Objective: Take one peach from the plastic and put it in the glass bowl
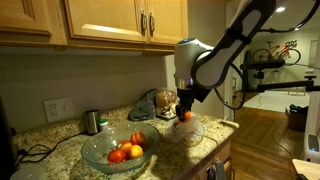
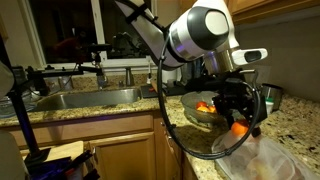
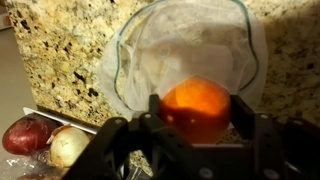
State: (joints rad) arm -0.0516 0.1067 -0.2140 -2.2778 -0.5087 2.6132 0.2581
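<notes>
One round, smooth orange-red peach (image 3: pixel 196 100) sits gripped in the pincer (image 3: pixel 195 120).

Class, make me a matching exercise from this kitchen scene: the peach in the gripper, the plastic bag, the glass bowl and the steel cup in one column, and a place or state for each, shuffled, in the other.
Things
1. peach
2. plastic bag
3. glass bowl
4. steel cup

Places or states
a. already holds several orange-red fruits
b. gripped between the fingers of the gripper
c. lies open on the granite counter, beneath the gripper
d. stands near the wall socket, behind the bowl

Pairs: 1-b, 2-c, 3-a, 4-d
</notes>
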